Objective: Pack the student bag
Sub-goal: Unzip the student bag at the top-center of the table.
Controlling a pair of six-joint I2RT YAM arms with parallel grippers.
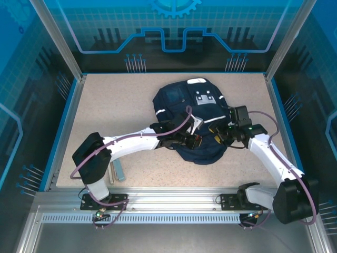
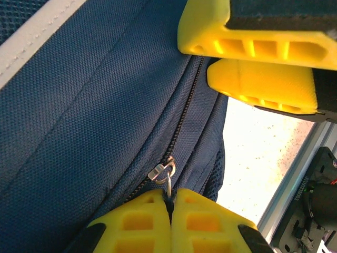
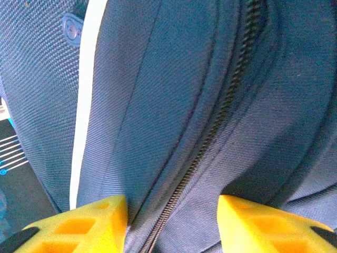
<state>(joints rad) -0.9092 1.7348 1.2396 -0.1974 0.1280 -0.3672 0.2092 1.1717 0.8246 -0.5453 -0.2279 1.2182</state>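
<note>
left arm (image 1: 129,143): white links, black joint housings
right arm (image 1: 274,161): white links, black joint housings
cables (image 1: 308,203): purple, one looped along each arm
jaws: yellow plastic, moulded with rectangular pockets, black backing
bases (image 1: 103,200): black plates with small screws

The student bag (image 1: 181,105) takes up the middle and back of the desk (image 1: 105,110). Both arms lie across the strip in front of it, with the left hand (image 1: 196,141) and right hand (image 1: 220,138) close together at its near edge and little room between them. Open desk lies to the bag's left, a narrower bare strip runs along the right wall, and two slim objects (image 1: 118,172) lie beside the left arm's base.
</note>
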